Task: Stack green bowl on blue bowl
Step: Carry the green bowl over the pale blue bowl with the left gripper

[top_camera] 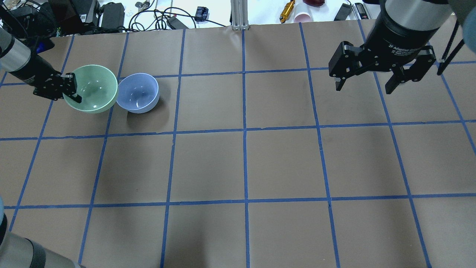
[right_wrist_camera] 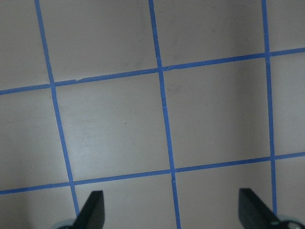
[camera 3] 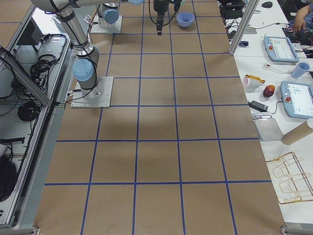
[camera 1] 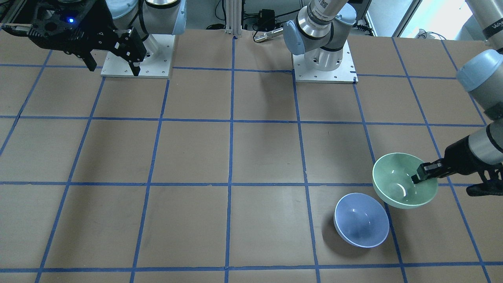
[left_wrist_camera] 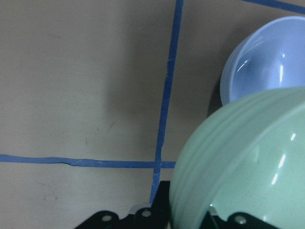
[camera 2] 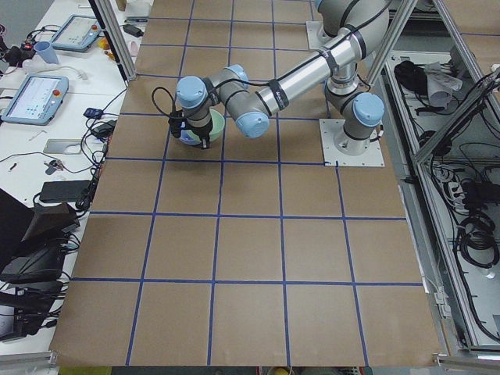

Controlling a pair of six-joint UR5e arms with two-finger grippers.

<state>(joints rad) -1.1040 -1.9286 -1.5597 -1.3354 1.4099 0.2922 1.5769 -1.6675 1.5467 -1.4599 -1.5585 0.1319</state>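
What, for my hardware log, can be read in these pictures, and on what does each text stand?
"2F Adaptive", on the black housing of the right pincer; the rest is blurred.
"WA", on the left arm; the rest is unreadable.
A QR sticker on the same arm: no words.
The green bowl and blue bowl: no text.

Overhead view, 12 o'clock = desk edge farthest from robot. Green bowl and blue bowl in desk's 10 o'clock part. Green bowl just beside blue bowl, at its 9 o'clock; rims about touching. Left tool at green bowl's 9 o'clock, astride rim: one finger inside, other outside. Right tool above desk at 2 o'clock, well apart from both bowls.
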